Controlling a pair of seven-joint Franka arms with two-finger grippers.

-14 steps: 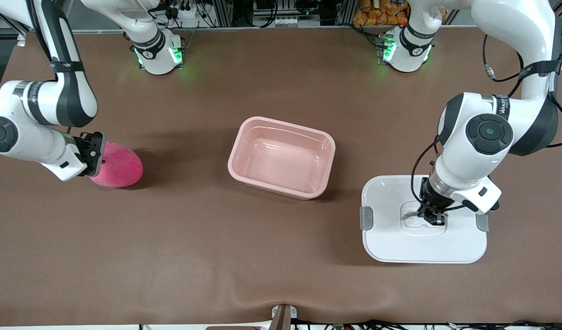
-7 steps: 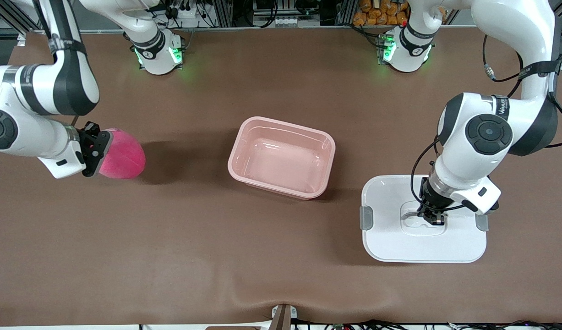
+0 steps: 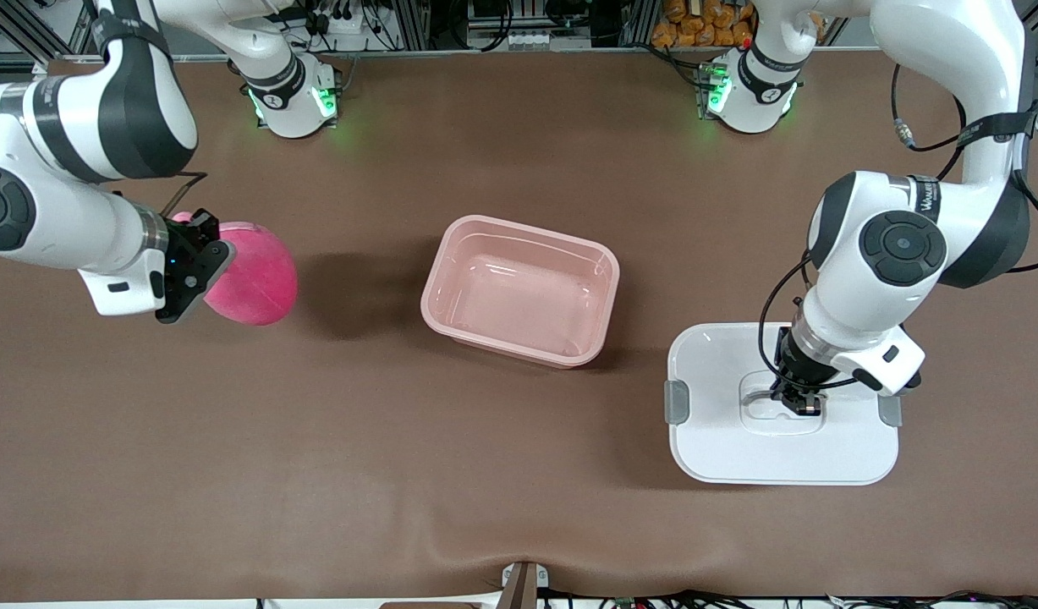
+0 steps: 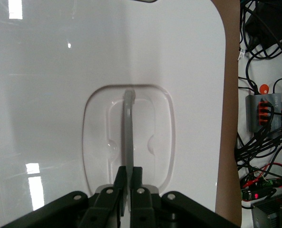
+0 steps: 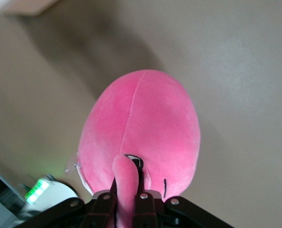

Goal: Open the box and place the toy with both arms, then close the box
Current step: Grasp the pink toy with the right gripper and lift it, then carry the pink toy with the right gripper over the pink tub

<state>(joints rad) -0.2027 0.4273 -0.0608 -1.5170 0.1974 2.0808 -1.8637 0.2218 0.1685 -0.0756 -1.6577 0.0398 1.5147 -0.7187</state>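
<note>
Aloft, the right gripper pinches the pink toy over brown table beside the open box. Nearer the camera than the box, the left gripper clamps the lid handle; cables clutter the table edge.

The right gripper is clamped on a small flap of the toy, its two black fingers pressed close on either side of that pink nub; the toy, a rounded hot-pink plush with a seam running down its middle, hangs clear above the brown table; a dark stitched mark shows on the plush beside the fingers; the toy's shadow lies on the table; a green light glows at one corner.
</note>
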